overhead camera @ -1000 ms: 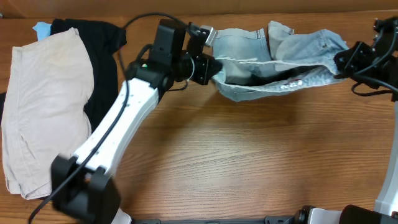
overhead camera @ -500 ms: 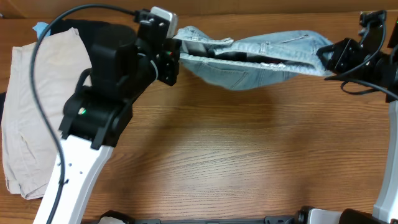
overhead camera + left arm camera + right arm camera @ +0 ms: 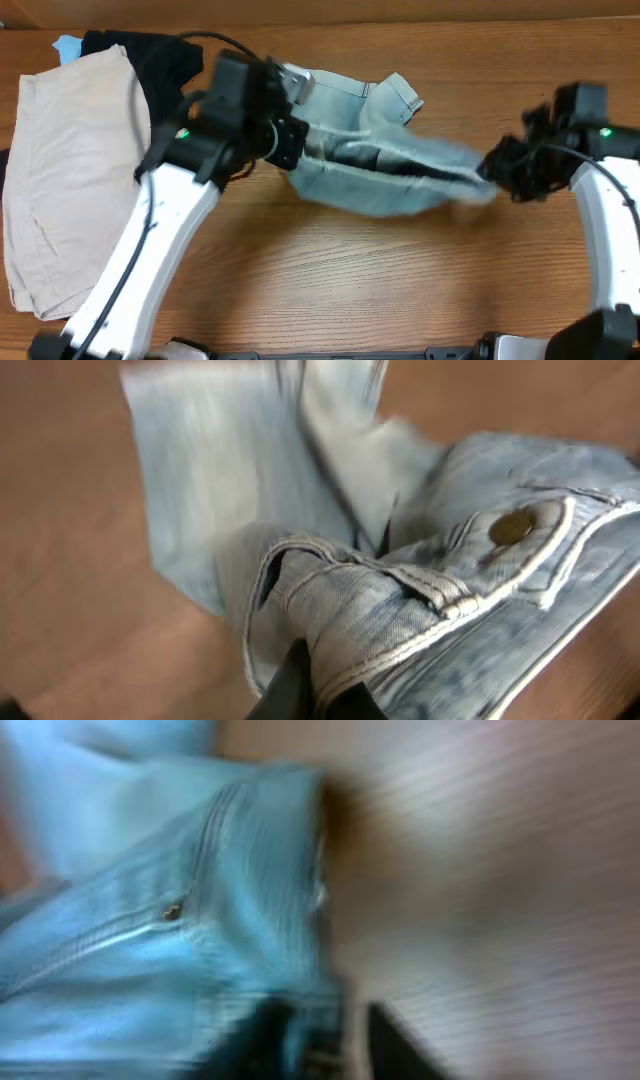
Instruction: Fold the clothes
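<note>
Left gripper pinching shorts (image 3: 372, 192), right gripper (image 3: 489, 173) opening

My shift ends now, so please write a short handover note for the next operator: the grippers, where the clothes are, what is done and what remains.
Left gripper: shut on the waistband end of the denim shorts, near the button.
Right gripper: opening at the opposite end; its wrist view is blurred.
Shorts: stretched between both grippers, sagging in the middle over the table.
Done: shorts picked up; they are bunched, with no clean fold visible.
To do: probably lay them flat, fold, release.
</note>
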Robot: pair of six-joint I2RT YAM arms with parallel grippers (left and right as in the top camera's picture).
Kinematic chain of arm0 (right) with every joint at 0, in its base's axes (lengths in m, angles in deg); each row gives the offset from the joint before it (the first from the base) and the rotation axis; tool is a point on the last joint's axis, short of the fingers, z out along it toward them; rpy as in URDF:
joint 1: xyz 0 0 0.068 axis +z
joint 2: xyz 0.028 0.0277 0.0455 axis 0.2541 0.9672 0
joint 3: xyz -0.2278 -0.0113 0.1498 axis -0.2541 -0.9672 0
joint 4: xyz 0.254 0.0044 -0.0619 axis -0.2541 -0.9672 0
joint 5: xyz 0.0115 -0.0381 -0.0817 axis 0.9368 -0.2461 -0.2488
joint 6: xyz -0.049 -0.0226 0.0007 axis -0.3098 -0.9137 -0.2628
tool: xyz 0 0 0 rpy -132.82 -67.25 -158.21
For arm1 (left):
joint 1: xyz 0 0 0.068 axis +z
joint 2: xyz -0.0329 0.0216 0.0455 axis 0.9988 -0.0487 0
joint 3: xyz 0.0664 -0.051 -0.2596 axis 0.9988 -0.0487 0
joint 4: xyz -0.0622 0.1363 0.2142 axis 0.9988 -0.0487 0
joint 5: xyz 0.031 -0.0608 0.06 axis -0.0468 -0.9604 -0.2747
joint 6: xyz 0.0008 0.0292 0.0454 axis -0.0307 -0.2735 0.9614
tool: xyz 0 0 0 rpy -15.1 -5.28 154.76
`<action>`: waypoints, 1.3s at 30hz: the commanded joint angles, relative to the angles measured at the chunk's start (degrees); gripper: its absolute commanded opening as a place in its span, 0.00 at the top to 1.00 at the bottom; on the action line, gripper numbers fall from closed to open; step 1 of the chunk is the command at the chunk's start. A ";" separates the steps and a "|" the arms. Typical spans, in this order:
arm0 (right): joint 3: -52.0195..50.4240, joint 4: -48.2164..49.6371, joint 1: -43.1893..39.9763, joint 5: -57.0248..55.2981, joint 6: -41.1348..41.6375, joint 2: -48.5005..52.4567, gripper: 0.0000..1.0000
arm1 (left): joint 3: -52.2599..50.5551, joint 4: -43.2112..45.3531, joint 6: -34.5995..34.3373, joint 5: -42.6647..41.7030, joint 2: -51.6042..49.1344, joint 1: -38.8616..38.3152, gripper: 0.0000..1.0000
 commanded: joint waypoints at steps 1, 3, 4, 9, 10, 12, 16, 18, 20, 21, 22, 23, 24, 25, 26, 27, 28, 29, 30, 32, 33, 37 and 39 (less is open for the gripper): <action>-6.69 1.95 -1.09 -6.16 1.40 0.02 0.38 | 2.01 -2.21 2.34 2.51 -4.85 -1.73 0.96; -7.61 2.21 -1.09 -6.16 1.38 0.02 0.33 | 2.01 -2.86 2.36 2.56 -6.95 -2.19 0.96; -7.56 2.32 -1.09 -6.16 1.36 0.02 0.32 | 2.01 -3.02 2.34 2.60 -8.07 -2.32 0.96; -7.56 4.33 0.26 -4.17 1.33 0.02 0.33 | 2.01 -3.13 2.36 3.58 -10.86 -2.36 0.96; -7.63 4.26 1.07 -4.20 1.33 0.02 0.33 | 2.01 -3.15 2.36 3.87 -11.08 -2.36 0.96; -8.26 4.17 3.34 -4.17 1.46 0.02 0.33 | 2.01 -3.19 2.34 4.50 -11.15 -2.34 0.96; -11.21 4.72 11.08 -2.64 3.96 0.02 0.33 | 2.01 -3.78 2.32 6.62 -11.13 -2.32 0.96; -12.44 6.23 14.67 -2.69 5.53 0.02 0.33 | 2.05 -4.31 2.27 6.58 -11.10 -2.27 0.96; -13.07 7.63 16.96 -2.69 6.62 0.02 0.33 | 2.05 -4.66 1.99 6.43 -10.99 -2.29 0.96; -13.27 8.41 18.10 -2.69 7.37 0.02 0.33 | 2.05 -4.90 1.86 6.43 -10.88 -2.29 0.96; -13.29 8.81 18.62 -2.67 7.76 0.02 0.33 | 2.05 -5.14 1.86 6.43 -10.78 -2.29 0.96; -13.29 9.25 19.15 -2.67 8.35 0.02 0.33 | 2.05 -5.51 1.86 6.43 -10.56 -2.29 0.96; -13.29 9.44 19.39 -2.64 8.50 0.02 0.33 | 2.05 -5.81 1.86 6.43 -10.34 -2.29 0.96; -13.29 9.55 19.50 -2.54 8.50 0.02 0.33 | 2.08 -6.14 1.86 6.43 -9.92 -2.29 0.96; -13.29 9.57 19.54 -2.23 8.50 0.02 0.33 | 2.12 -6.40 1.86 6.43 -9.49 -2.29 0.96; -13.29 9.55 19.54 -1.77 8.48 0.02 0.33 | 2.19 -6.60 1.86 6.43 -9.07 -2.29 0.96; -13.29 9.51 19.56 -0.96 8.46 0.02 0.33 | 2.25 -6.75 1.88 6.45 -8.48 -2.29 0.96; -13.29 9.33 19.61 -0.15 8.41 0.02 0.33 | 2.32 -6.73 1.88 6.47 -7.85 -2.29 0.96; -13.29 9.07 19.76 0.48 8.22 0.02 0.33 | 2.45 -6.69 1.88 6.47 -7.21 -2.29 0.96; -13.29 8.22 20.39 0.61 8.24 0.00 0.34 | 2.89 -6.45 1.88 6.49 -5.95 -2.29 0.96; -13.29 7.56 21.00 0.68 8.26 0.00 0.34 | 2.99 -6.08 1.88 6.54 -5.38 -2.29 0.96; -13.29 6.54 25.20 1.79 8.46 -1.42 0.38 | 2.99 -4.07 1.90 8.63 -4.48 -2.27 0.96; -13.29 6.60 28.50 -0.09 10.78 -3.34 0.37 | 2.99 -3.76 1.90 10.23 -4.68 -2.27 0.96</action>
